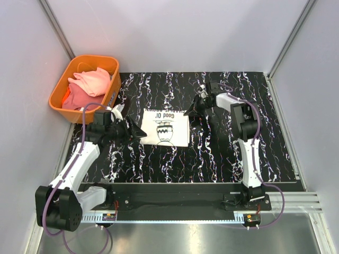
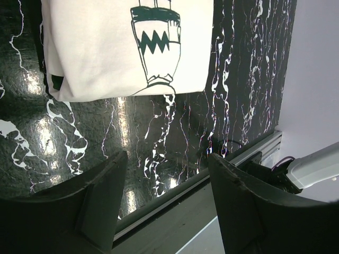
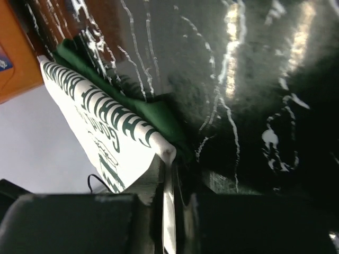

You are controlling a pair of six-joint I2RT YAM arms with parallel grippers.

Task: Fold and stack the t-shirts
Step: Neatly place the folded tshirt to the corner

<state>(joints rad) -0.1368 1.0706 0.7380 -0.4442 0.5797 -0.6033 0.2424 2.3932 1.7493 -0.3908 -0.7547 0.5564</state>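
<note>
Mostly bare glossy black veined mat (image 1: 222, 159) is left on its right half and near strip. The folded cream t-shirt (image 1: 165, 127) is laid at the mat's middle, near square, slightly longer across, lettering upside down toward the far edge. Its far right corner is pinched by the right gripper (image 3: 167, 174); the left gripper (image 2: 167, 164) is held wide, empty, over the mat's left. An orange basket (image 1: 57, 98) of pink t-shirts (image 1: 87, 84) is set off the mat's far left corner.

The overhead camera looks steeply down on the whole table (image 1: 222, 153) from its near side, while both wrist cameras, low and close, share the cream shirt (image 1: 165, 127).
</note>
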